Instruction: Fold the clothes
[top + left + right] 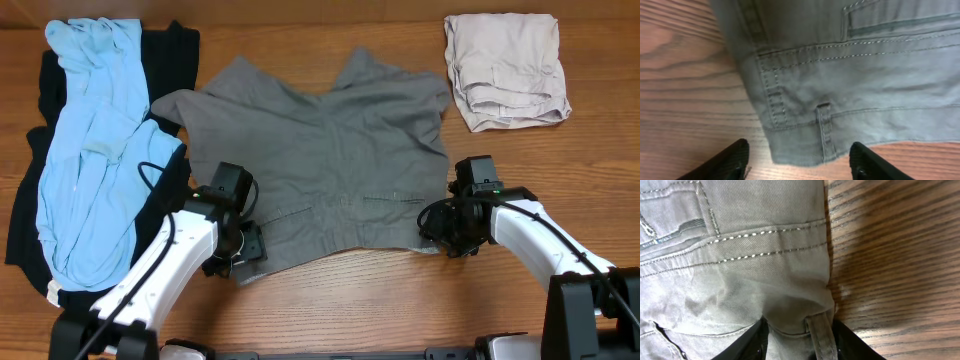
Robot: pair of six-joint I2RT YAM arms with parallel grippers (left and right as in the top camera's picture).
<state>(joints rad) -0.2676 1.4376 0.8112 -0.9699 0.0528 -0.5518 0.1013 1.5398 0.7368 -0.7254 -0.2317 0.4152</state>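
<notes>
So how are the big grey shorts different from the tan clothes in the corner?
The grey shorts are spread out flat in the middle; the tan clothes are folded into a small bundle. The grey shorts are darker and cover far more room than the tan clothes. The left hand and right hand are at the grey shorts' waistband; neither is near the tan clothes. Both lie on the wooden table.
</notes>
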